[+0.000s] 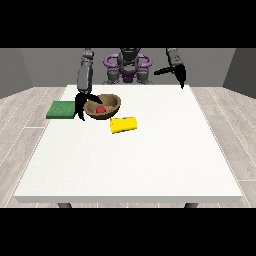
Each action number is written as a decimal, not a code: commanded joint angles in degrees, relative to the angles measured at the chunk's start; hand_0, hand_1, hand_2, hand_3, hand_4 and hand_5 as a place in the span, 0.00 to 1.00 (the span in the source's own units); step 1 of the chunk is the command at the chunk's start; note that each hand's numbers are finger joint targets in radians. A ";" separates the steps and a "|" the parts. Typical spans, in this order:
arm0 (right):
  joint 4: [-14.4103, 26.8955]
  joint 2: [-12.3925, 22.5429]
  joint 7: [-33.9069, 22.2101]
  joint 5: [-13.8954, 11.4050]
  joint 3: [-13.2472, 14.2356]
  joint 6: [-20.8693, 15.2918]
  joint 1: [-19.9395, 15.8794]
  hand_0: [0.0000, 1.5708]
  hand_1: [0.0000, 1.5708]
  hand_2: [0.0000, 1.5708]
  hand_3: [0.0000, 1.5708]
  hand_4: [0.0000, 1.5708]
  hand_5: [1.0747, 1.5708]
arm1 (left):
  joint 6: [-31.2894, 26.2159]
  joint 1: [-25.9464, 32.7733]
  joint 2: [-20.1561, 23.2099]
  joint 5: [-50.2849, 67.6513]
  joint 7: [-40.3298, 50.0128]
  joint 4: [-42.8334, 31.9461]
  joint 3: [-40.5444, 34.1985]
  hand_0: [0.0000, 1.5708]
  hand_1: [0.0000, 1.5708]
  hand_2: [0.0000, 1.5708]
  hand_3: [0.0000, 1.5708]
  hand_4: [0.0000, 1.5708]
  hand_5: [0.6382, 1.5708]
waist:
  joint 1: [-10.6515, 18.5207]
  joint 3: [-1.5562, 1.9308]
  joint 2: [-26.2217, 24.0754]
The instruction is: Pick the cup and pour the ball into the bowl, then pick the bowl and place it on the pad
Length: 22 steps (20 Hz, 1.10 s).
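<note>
Two hands of mine show in the front view, far apart across the white surface [150, 160]. The hand at the view's left [80, 103] hangs low at the left rim of the brown bowl [103, 106], its fingers [78, 113] pointing down toward the surface and spread on either side of that rim. They seem to be against the bowl's edge, but I cannot tell whether they have closed on it or only touch it.

The bowl sits on the surface, tilted a little, its opening turned toward the camera. Inside it lies the red ball [100, 108], near the middle of the hollow. Just in front of the bowl and slightly toward the view's right, the yellow cup [123, 124] lies on its side on the surface, close to the bowl but apart from it, with no hand on it.

The green pad [61, 109] lies flat near the surface's left edge, just beside my low hand on the side away from the bowl. The bowl is not on it.

The hand at the view's right [179, 76] is raised above the far right part of the surface, well away from everything. Its fingers look straight and hold nothing.
</note>
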<state>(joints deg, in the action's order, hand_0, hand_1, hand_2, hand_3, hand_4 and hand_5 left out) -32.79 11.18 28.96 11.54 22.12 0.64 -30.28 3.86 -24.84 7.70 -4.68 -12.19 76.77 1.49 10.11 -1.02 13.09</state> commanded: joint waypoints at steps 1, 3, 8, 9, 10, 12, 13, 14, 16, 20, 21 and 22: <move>5.39 0.01 -3.48 -5.02 -2.17 -8.78 3.88 1.00 1.00 1.00 0.30 0.50 0.84 | -0.11 -1.57 -0.52 -0.37 1.17 1.95 1.05 0.00 0.00 0.00 0.00 0.22 1.00 | 1.75 1.01 3.00; 5.39 2.72 -3.96 -9.73 -4.24 -15.78 4.18 1.00 1.00 1.00 0.96 0.57 0.91 | -2.13 -1.42 0.06 0.09 -0.76 2.53 1.75 0.00 0.00 0.00 0.00 0.33 0.99 | 5.23 0.83 4.60; 4.65 3.58 -10.43 -15.24 -7.87 -24.29 5.59 1.00 1.00 1.00 0.89 0.58 0.99 | -2.91 0.88 -1.10 0.47 0.57 1.09 2.81 0.00 0.00 0.00 0.00 0.49 0.93 | 6.66 0.77 -1.72; 3.89 5.93 -14.52 -16.12 -8.52 -24.62 2.73 1.00 1.00 1.00 0.88 0.58 0.99 | -2.13 -0.07 -2.01 0.94 1.31 -0.20 2.15 0.00 0.00 0.00 0.00 0.52 0.92 | 6.06 0.76 -2.48; 2.89 3.77 -16.87 -16.56 -9.50 -26.28 1.78 1.00 1.00 1.00 0.80 0.57 0.99 | -2.34 0.36 -1.23 0.82 -0.02 -2.55 1.30 0.00 0.00 0.00 0.00 0.57 0.89 | 4.66 0.74 -3.32; 2.53 6.18 -21.56 -17.86 -10.99 -24.58 0.44 1.00 1.00 1.00 0.67 0.55 0.99 | -2.76 1.15 -0.29 2.18 -0.93 -3.95 -0.92 0.00 0.00 0.00 0.00 0.61 0.84 | 2.70 0.85 -5.82; 1.10 3.50 -26.73 -18.38 -12.28 -26.80 -1.59 1.00 1.00 1.00 0.60 0.55 0.99 | -2.28 3.92 -0.71 2.21 -2.86 -7.04 -1.55 0.00 0.00 0.00 0.00 0.61 0.84 | 1.80 0.80 -9.10; 0.46 4.90 -29.92 -18.47 -13.02 -24.04 -2.64 1.00 1.00 1.00 0.60 0.54 0.98 | -4.33 2.39 1.97 4.02 -0.80 -8.79 -4.14 0.00 0.00 0.00 0.00 0.62 0.84 | -0.91 0.82 -11.04; -1.34 4.00 -34.80 -20.63 -16.20 -23.03 -3.71 1.00 1.00 1.00 0.62 0.52 0.99 | -3.10 5.48 1.73 3.81 -2.69 -12.10 -5.42 0.00 0.00 0.00 0.00 0.63 0.84 | -4.82 0.88 -14.78; -3.19 6.74 -43.83 -20.84 -17.09 -18.41 -6.50 1.00 1.00 1.00 0.57 0.51 0.99 | -2.57 8.81 1.92 3.35 -0.46 -12.14 -5.44 0.00 0.00 0.00 0.00 0.64 0.82 | -6.72 0.96 -19.91; -4.91 5.95 -43.97 -21.10 -17.72 -18.10 -6.18 1.00 1.00 1.00 0.50 0.52 1.00 | -0.09 7.82 0.84 2.53 -1.31 -12.36 -5.82 0.00 0.00 0.00 0.00 0.64 0.82 | -8.56 0.98 -19.01; -5.44 7.09 -42.11 -18.60 -15.49 -16.08 -5.74 1.00 1.00 1.00 0.47 0.51 0.99 | -5.31 5.67 6.03 6.16 -0.55 -12.96 -9.58 0.00 0.00 0.00 0.00 0.64 0.82 | -9.30 0.99 -17.29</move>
<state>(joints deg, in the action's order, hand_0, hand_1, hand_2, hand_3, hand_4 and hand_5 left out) -35.80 17.08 -9.57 -8.29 6.27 -18.78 -35.25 1.10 -18.41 9.79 -1.05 -13.26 65.39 -4.09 4.14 -0.20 -3.45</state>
